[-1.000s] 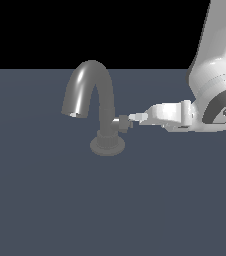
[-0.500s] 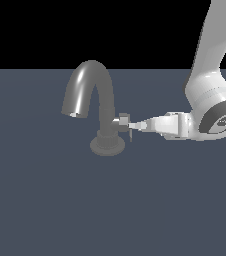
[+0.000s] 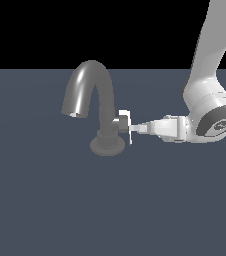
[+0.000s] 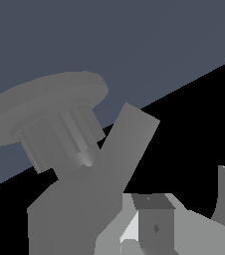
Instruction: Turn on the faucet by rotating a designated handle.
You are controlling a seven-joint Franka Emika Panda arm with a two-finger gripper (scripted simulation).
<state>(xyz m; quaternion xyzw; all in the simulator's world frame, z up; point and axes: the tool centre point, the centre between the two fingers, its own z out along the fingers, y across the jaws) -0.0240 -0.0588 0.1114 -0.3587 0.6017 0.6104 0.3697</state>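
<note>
1. One faucet (image 3: 97, 100) stands on the dark grey-blue floor (image 3: 60, 200), left of centre in the exterior view. Its shiny arched spout curves over toward the exterior view's left, and its open mouth points down.

2. The faucet has one upright column and one round ringed base, and the base sits flat on the floor. In my wrist view the ringed base (image 4: 50, 114) shows as a wide disc with a ribbed collar, very close to the camera.

3. One handle (image 3: 121, 121) sticks out sideways from the column, low down, toward the exterior view's right. It is small and stubby, far smaller than the spout. I count no second handle.

4. My one pincer (image 3: 130, 128) comes next, reaching in level from the exterior view's right. Its pale fingertips are right at the handle's outer end and seem to touch it. I cannot tell from either view whether my fingers are apart, together, or clamped on the handle. In the wrist view one finger (image 4: 154, 224) shows near the camera, with a broad grey faucet part crossing just beside it.

5. Farthest toward the exterior view's right is my one white arm (image 3: 210, 100). Its rounded wrist joint hangs just above the floor and its upper link rises out of the picture's top.
</note>
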